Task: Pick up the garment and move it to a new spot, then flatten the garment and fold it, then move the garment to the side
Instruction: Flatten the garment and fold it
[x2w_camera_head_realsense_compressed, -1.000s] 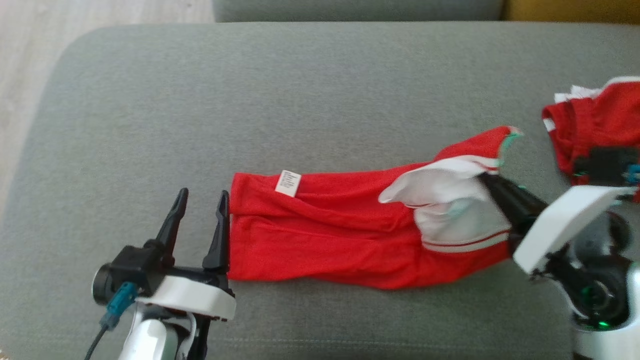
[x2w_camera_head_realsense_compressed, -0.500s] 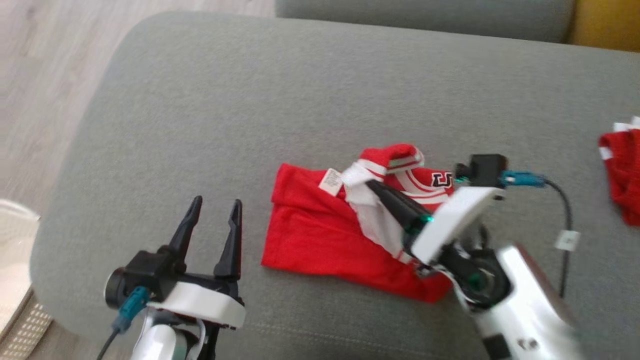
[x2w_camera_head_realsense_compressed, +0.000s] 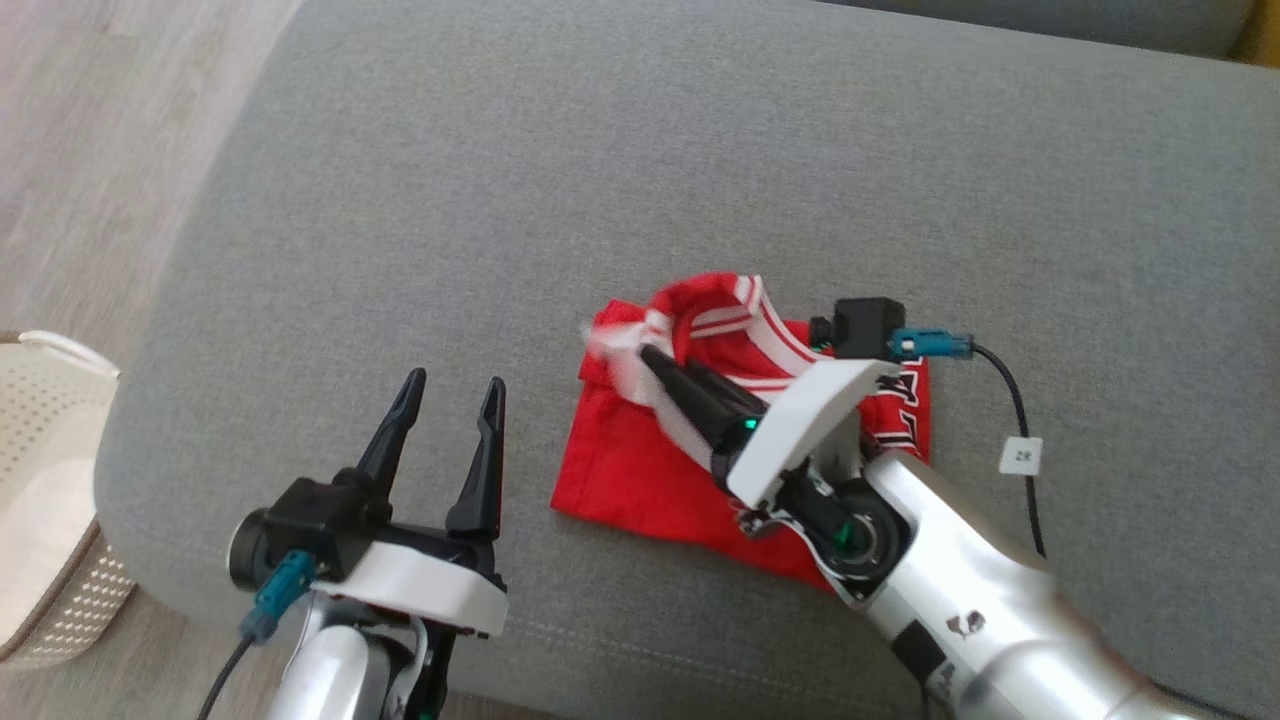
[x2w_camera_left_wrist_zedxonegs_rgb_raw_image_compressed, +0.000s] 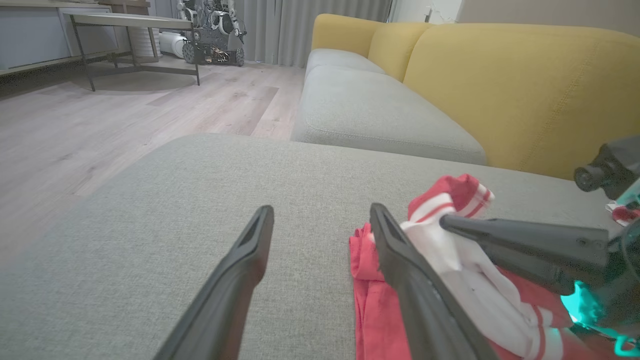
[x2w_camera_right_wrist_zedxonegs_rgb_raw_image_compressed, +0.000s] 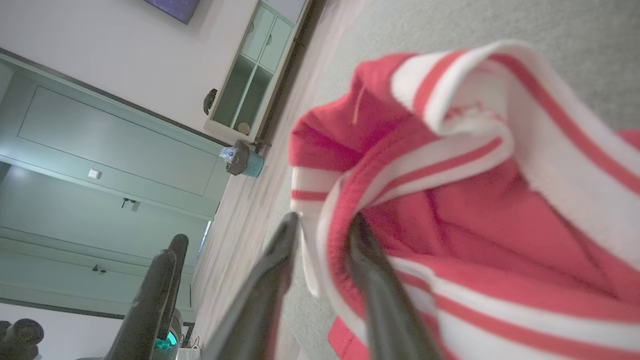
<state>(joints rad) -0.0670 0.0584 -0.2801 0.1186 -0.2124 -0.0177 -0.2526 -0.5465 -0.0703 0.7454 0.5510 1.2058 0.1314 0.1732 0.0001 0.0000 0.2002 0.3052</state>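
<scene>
While left gripper (x2w_camera_head_realsense_compressed: 454, 380) hovers wide open beside garment (x2w_camera_head_realsense_compressed: 620, 470) | right gripper (x2w_camera_head_realsense_compressed: 665, 362) jaws parted around striped hem (x2w_camera_right_wrist_zedxonegs_rgb_raw_image_compressed: 312, 265), hold unclear | on cushion (x2w_camera_head_realsense_compressed: 600, 150)

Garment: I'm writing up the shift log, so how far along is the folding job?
Done: the garment lies doubled over, a red packet on the cushion. In hand: its striped hem sits between the slightly parted fingers of the right gripper, the top flap not flat; the left gripper hovers open beside it. Left: moving it to the side.
</scene>
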